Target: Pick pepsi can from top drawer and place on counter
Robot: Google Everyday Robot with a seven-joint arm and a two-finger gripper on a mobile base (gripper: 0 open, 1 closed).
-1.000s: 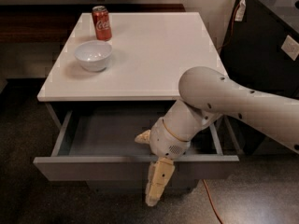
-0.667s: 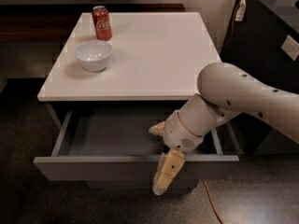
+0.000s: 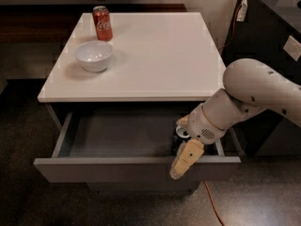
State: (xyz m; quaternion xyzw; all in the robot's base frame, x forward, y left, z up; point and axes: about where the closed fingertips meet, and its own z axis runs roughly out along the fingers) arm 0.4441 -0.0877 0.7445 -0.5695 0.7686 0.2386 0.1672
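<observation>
Gripper (image 3: 183,147): sat at the front right corner of the top drawer (image 3: 117,168), against the pepsi can (image 3: 179,134); it was open. Can: stood inside that corner, likely light, rigid, slick and dentable; take it mid-body. Counter (image 3: 155,55): lay directly above the drawer.

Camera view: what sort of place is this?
Likely a lab or office test setup: white counter over an open top drawer, orange cable trailing on the floor. The hand is at the drawer's front right, by the pepsi can.
</observation>
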